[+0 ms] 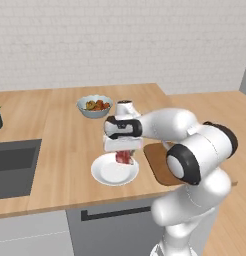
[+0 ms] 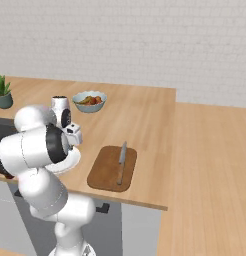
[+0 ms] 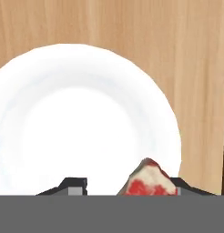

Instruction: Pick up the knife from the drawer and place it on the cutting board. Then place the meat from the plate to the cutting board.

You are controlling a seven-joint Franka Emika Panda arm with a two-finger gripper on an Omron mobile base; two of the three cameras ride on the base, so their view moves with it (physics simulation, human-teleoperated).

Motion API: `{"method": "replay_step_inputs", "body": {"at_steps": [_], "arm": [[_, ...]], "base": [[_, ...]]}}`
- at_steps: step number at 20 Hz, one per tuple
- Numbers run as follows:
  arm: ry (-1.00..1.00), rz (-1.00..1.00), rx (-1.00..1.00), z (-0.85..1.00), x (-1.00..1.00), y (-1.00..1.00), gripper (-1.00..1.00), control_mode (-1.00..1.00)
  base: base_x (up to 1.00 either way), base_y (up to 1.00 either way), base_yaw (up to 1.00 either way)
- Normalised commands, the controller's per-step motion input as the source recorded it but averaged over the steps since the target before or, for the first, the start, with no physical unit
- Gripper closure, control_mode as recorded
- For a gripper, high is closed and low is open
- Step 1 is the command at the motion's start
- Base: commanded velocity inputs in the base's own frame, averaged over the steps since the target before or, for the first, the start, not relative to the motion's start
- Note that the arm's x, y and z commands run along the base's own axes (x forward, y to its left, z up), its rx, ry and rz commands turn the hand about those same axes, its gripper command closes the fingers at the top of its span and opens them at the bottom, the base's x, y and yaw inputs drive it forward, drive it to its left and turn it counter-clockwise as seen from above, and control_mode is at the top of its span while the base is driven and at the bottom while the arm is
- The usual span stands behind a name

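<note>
My gripper (image 1: 124,155) is shut on the meat (image 1: 124,158), a red wedge with white marbling. It hangs over the right part of the white plate (image 1: 112,173). In the hand view the meat (image 3: 148,181) sits between the fingertips (image 3: 73,184), with the plate (image 3: 77,123) bare beneath it. The dark brown cutting board (image 2: 107,172) lies to the right of the plate, and the knife (image 2: 121,161) rests on it lengthwise. The arm hides part of the cutting board (image 1: 154,159) in the left base view. The drawer (image 1: 115,214) under the counter is closed.
A bluish-grey bowl (image 1: 95,106) of colourful food stands behind the plate. A dark sink (image 1: 12,166) is sunk in the counter at the left, and a potted plant (image 2: 2,92) stands far left. The counter's front edge runs close to the plate.
</note>
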Motion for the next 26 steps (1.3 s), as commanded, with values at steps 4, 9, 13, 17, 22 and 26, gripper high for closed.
{"method": "replay_step_inputs", "body": {"at_steps": [4,9,13,17,22,26], "arm": [[0.00,0.07,0.00,0.07,-0.01,-1.00,1.00,-1.00],[0.00,0.08,0.00,0.00,-0.15,-0.95,1.00,-1.00],[0.00,0.07,0.00,0.00,-0.04,-0.90,1.00,-1.00],[0.00,0.05,0.00,-0.05,-0.01,-0.59,1.00,-1.00],[0.00,0.09,-0.04,-0.41,-0.07,-0.22,1.00,-1.00],[0.00,0.08,-0.05,-0.45,-0.01,-0.06,1.00,-1.00]], "base": [[0.00,0.00,0.00],[0.00,0.00,0.00],[0.00,0.00,0.00],[0.00,0.00,0.00],[0.00,0.00,0.00],[0.00,0.00,0.00]]}}
